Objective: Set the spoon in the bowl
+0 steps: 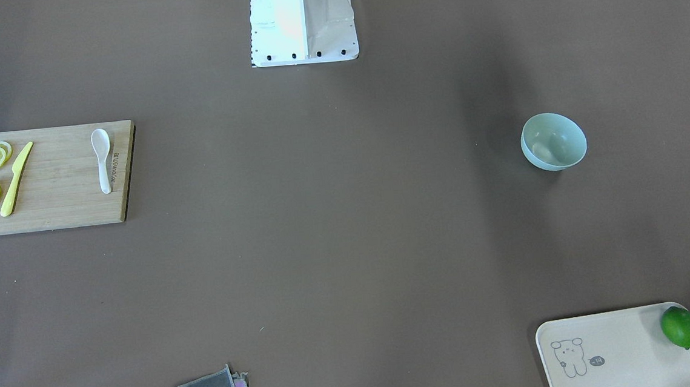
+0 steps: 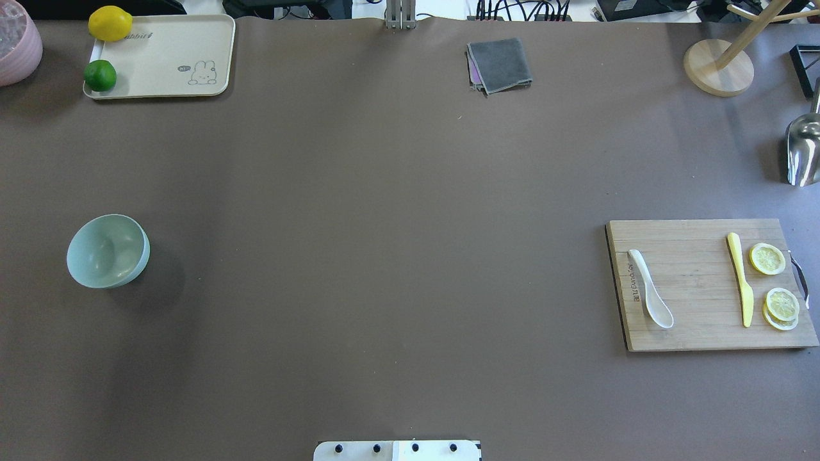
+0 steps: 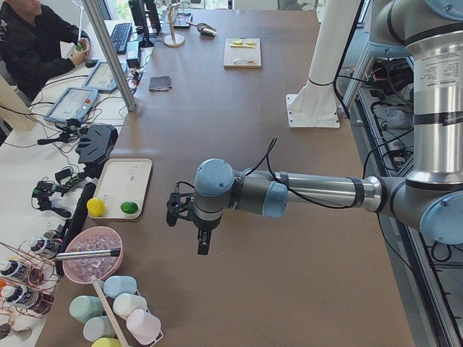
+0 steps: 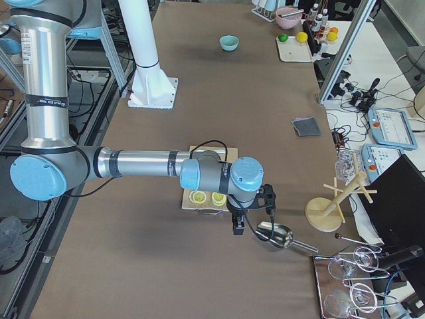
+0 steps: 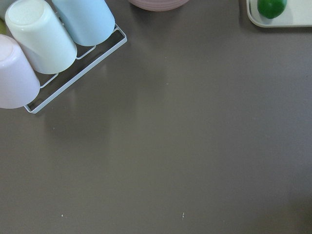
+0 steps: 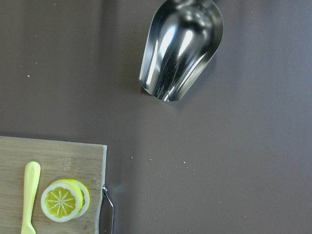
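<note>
The white spoon (image 1: 101,159) lies on the wooden cutting board (image 1: 60,201), at the board's edge nearest the table's middle; it also shows in the overhead view (image 2: 650,296). The mint-green bowl (image 1: 553,141) stands upright and empty on the opposite side of the table (image 2: 107,250). Both grippers show only in the side views. The left gripper (image 3: 202,244) hangs over the table's left end, beyond the bowl. The right gripper (image 4: 238,226) hangs over the right end, past the board. I cannot tell whether either is open or shut.
A yellow plastic knife (image 2: 742,279) and lemon slices (image 2: 781,303) share the board. A steel scoop (image 6: 180,46) lies beyond the board. A cream tray (image 2: 173,48) holds a lime (image 2: 100,75) and a lemon (image 2: 110,23). A grey cloth (image 2: 500,65) and a rack of cups (image 5: 48,44) sit at the edges.
</note>
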### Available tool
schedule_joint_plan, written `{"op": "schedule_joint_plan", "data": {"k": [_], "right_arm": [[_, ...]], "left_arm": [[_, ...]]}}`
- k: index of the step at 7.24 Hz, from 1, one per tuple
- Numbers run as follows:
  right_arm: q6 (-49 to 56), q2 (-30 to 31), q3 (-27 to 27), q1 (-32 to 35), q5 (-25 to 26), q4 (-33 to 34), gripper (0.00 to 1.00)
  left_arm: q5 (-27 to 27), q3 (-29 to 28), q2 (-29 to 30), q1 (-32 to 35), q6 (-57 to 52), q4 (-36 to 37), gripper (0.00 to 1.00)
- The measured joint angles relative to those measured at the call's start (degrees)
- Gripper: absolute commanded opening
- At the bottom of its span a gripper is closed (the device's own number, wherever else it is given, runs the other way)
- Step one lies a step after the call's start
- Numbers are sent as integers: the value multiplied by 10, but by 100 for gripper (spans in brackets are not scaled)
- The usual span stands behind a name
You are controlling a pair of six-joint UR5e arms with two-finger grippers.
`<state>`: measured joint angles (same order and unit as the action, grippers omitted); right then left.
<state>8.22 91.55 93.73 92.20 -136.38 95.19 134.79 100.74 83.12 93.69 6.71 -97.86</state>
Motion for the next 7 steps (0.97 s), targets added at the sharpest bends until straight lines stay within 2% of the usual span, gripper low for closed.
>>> {"op": "schedule_joint_plan", "data": {"k": [7], "right_arm": [[0, 3, 0, 0, 0, 0, 100]], "left_arm": [[-1, -1, 8, -1, 5, -1, 98]]}}
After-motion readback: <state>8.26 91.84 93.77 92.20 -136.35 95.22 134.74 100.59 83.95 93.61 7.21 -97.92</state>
